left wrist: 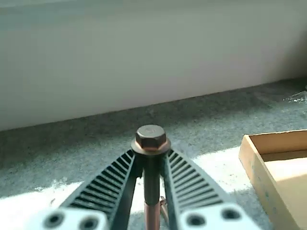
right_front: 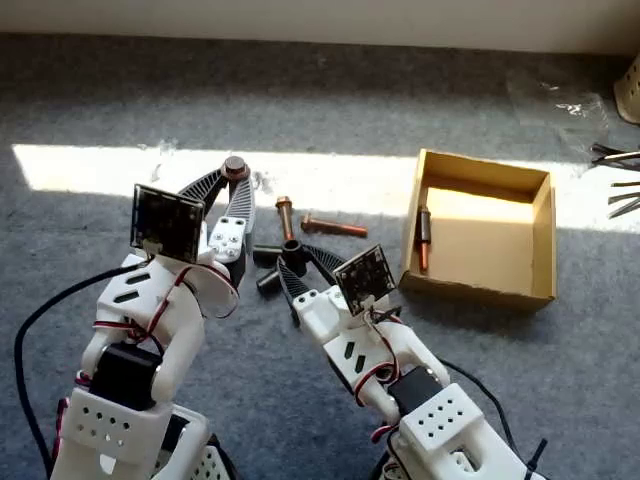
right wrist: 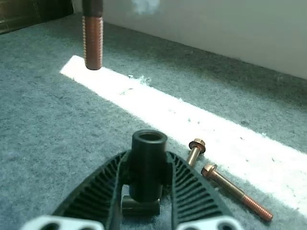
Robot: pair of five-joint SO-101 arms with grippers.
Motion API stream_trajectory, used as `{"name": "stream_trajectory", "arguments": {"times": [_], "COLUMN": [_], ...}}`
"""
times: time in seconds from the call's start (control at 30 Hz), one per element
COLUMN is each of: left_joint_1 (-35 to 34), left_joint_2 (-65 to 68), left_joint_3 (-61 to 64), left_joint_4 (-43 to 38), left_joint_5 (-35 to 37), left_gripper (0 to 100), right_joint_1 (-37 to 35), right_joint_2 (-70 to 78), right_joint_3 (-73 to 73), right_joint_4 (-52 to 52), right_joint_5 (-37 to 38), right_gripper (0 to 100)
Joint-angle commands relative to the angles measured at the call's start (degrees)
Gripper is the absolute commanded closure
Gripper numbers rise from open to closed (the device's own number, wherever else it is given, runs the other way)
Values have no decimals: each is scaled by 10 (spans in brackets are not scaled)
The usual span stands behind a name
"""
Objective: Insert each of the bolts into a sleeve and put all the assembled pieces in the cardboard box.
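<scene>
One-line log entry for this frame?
left gripper shut on bolt | right gripper shut on sleeve | loose bolts on carpet | assembled piece in cardboard box

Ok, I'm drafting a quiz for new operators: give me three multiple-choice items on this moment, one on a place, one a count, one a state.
1. Where does the assembled piece lie? A in the cardboard box; B beside the box; C between fingers.
2. How many loose bolts lie on the carpet? A one; B two; C four.
3. The right arm's fingers are: A open; B shut on a black sleeve; C shut on a bolt.
Answers: 1 A, it rests against the box's inner wall. 2 B, two lie by the sunlit strip. 3 B, the sleeve stands clamped between them.
</scene>
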Motion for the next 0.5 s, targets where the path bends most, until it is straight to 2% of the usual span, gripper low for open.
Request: {"name": "stream_trajectory", "arguments": {"times": [0.0,0.1,0.23,0.47], "left_joint_1": [10,12,17,20], "left_joint_2": [-14,-15,-15,-15], "left_joint_3": [-41,-42,-43,-42], "left_joint_4": [-12,-12,-11,-12], "left_joint_5": [82,86,119,145], "left_gripper": [995,995,995,994], "right_joint_1": [-4,-5,-5,-10], "right_joint_2": [-7,-7,-7,-7], "right_joint_3": [-13,-13,-8,18], "right_joint_4": [-16,-16,-58,-111], "right_joint_5": [36,44,113,118], "right_gripper": [994,994,994,994]}}
